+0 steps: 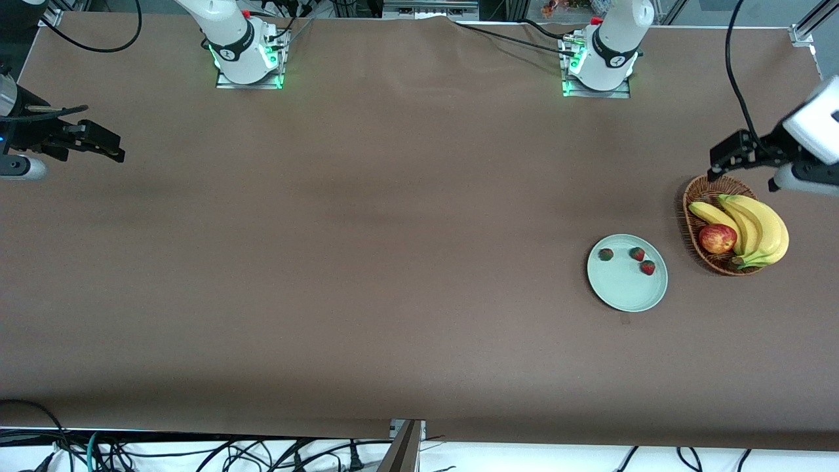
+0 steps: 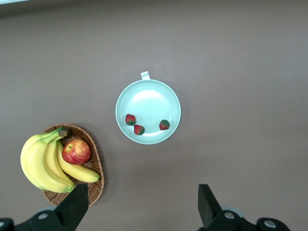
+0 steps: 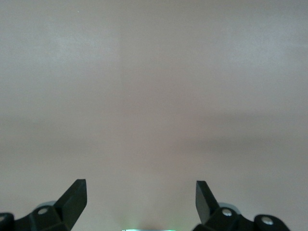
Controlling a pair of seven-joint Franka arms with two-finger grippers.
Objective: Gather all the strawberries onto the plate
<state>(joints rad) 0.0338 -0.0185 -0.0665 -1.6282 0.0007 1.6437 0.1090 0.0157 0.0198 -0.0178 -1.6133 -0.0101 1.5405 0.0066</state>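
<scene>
Three small red strawberries [image 1: 637,254] [image 2: 138,129] lie in the pale mint-green plate [image 1: 626,288] [image 2: 149,96], which sits on the brown table toward the left arm's end. My left gripper [image 1: 714,169] [image 2: 143,192] hangs open and empty high over the table by the wicker basket's edge. Over the bare table at the right arm's end, my right gripper [image 1: 118,149] [image 3: 141,190] is held open with nothing between its fingers.
A brown wicker basket [image 1: 695,203] [image 2: 94,187] beside the plate holds a bunch of yellow bananas [image 1: 754,229] [image 2: 41,163] and a red apple [image 1: 717,238] [image 2: 76,151]. Cables trail along the table's edge nearest the front camera.
</scene>
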